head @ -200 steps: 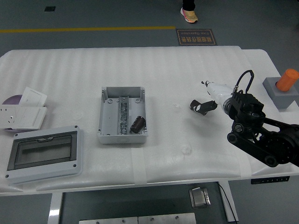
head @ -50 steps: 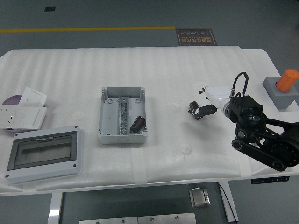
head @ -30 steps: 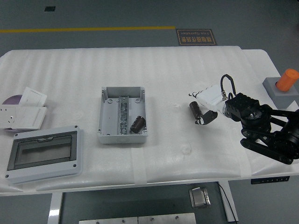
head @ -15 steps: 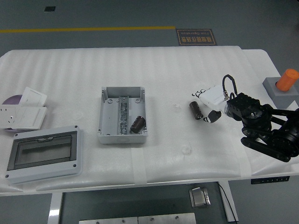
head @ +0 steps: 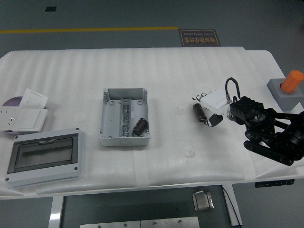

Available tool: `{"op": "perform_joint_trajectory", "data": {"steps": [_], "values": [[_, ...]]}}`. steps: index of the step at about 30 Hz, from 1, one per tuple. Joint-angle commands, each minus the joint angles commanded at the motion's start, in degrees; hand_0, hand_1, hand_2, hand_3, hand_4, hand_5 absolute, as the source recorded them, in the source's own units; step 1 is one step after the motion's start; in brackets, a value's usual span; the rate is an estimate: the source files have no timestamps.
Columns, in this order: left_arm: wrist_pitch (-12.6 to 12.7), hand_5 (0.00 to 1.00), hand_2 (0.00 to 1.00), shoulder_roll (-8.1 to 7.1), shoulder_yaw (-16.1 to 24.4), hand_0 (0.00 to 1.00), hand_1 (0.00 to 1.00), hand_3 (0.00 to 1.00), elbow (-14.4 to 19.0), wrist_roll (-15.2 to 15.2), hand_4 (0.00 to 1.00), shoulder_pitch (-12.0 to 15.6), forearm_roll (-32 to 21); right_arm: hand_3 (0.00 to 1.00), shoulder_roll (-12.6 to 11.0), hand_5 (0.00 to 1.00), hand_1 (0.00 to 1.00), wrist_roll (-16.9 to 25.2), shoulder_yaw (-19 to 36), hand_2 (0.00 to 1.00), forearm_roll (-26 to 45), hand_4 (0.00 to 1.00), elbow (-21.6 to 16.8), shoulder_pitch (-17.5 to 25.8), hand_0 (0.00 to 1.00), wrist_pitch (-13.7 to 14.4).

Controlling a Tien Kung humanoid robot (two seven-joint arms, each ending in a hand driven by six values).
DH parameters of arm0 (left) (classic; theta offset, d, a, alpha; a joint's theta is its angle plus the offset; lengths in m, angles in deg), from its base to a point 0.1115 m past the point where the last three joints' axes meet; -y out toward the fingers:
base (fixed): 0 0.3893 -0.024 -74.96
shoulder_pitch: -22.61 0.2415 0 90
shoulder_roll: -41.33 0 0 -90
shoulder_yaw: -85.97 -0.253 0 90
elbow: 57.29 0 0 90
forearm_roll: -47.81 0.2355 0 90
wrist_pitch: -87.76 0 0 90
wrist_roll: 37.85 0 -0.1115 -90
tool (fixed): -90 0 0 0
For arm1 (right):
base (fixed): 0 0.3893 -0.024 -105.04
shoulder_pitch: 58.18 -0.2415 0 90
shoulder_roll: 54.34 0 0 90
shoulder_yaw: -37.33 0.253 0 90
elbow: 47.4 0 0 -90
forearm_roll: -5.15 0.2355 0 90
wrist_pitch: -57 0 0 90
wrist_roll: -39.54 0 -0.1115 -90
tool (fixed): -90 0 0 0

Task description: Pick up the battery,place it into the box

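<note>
A dark cylindrical battery (head: 197, 113) lies on the white table right of the middle. My right hand (head: 209, 108) is right beside it: the white fingers (head: 203, 97) reach out just past its far end, the black thumb (head: 214, 120) sits by its near end. The fingers look spread, not closed on the battery. The open grey box (head: 108, 116) stands about a box's width to the left. A second dark battery (head: 139, 126) lies inside it at the near right. My left arm is out of view.
A grey lid with a clear window (head: 45, 156) lies at the near left. White socket plates (head: 24, 114) and a purple disc (head: 11, 101) sit at the left edge. An orange cylinder on a grey block (head: 287, 88) stands at the far right.
My right hand turned partway and moved down slightly. The battery went from lying across by the fingers to lying lengthwise on the table beside the hand. In the last half second almost nothing moved.
</note>
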Motion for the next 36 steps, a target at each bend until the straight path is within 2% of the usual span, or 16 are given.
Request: {"op": "perform_joint_trajectory", "data": {"steps": [1, 2, 7, 8, 13, 14, 19, 20, 25, 26, 32, 36], "values": [[-0.02, 0.451, 0.565, -0.02, 0.18, 0.665, 0.682, 0.583, 0.00, 0.08, 0.516, 0.02, 0.19, 0.998, 0.03, 0.295, 0.718, 0.10, -0.07, 0.927, 0.20, 0.757, 0.12, 0.06, 0.571, 0.08], [-0.03, 0.452, 0.564, -0.05, 0.26, 0.665, 0.682, 0.584, 0.00, 0.11, 0.516, 0.02, 0.26, 0.998, 0.05, 0.288, 0.708, 0.15, -0.10, 0.887, 0.34, 0.730, 0.20, 0.11, 0.558, 0.10], [0.01, 0.452, 0.564, -0.23, 0.36, 0.665, 0.682, 0.584, 0.00, 0.06, 0.516, -0.04, 0.31, 0.998, 0.19, 0.288, 0.708, 0.42, -0.38, 0.887, 0.84, 0.730, 0.53, 0.27, 0.558, 0.38], [0.01, 0.453, 0.564, -0.27, 0.35, 0.665, 0.682, 0.584, 0.00, 0.04, 0.515, -0.06, 0.31, 0.864, 0.21, 0.222, 0.696, 0.48, -0.43, 0.844, 0.90, 0.569, 0.58, 0.28, 0.545, 0.48], [0.06, 0.453, 0.564, -0.31, 0.20, 0.665, 0.682, 0.584, 0.00, -0.06, 0.515, -0.03, 0.12, 0.864, 0.26, 0.222, 0.696, 0.63, -0.56, 0.844, 0.95, 0.569, 0.59, 0.34, 0.545, 0.96], [0.07, 0.452, 0.564, -0.31, 0.15, 0.664, 0.682, 0.584, 0.00, -0.08, 0.516, -0.02, 0.06, 0.758, 0.26, 0.220, 0.696, 0.67, -0.60, 0.823, 0.94, 0.547, 0.59, 0.35, 0.543, 1.07], [0.17, 0.452, 0.564, -0.32, -0.24, 0.664, 0.682, 0.584, 0.00, -0.28, 0.516, -0.02, -0.30, 0.758, 0.28, 0.220, 0.696, 0.83, -0.92, 0.823, 0.95, 0.547, 0.66, 0.36, 0.543, 1.39], [0.18, 0.454, 0.564, -0.32, -0.31, 0.664, 0.682, 0.583, 0.00, -0.33, 0.515, -0.03, -0.37, 0.719, 0.28, 0.229, 0.694, 0.85, -0.97, 0.816, 0.95, 0.542, 0.68, 0.37, 0.533, 1.42], [0.29, 0.454, 0.564, -0.34, -0.36, 0.664, 0.682, 0.583, 0.00, -0.47, 0.515, 0.02, -0.35, 0.719, 0.28, 0.229, 0.694, 0.89, -1.00, 0.816, 0.95, 0.542, 0.63, 0.57, 0.533, 1.74], [0.29, 0.455, 0.566, -0.33, -0.36, 0.664, 0.682, 0.584, 0.00, -0.48, 0.515, 0.04, -0.36, 0.691, 0.22, 0.226, 0.693, 0.84, -0.78, 0.804, 0.85, 0.537, 0.54, 0.63, 0.525, 1.79], [0.32, 0.456, 0.566, -0.22, -0.08, 0.665, 0.682, 0.584, 0.00, -0.45, 0.515, 0.16, -0.01, 0.667, -0.83, 0.227, 0.686, 0.11, 3.35, 0.789, -0.09, 0.524, -1.02, 0.90, 0.522, 1.87], [0.33, 0.456, 0.566, -0.17, 0.22, 0.665, 0.682, 0.584, 0.00, -0.39, 0.515, 0.23, 0.30, 0.667, -1.77, 0.227, 0.686, -0.77, 7.57, 0.789, -0.69, 0.524, -3.64, 1.00, 0.522, 1.87]]}}
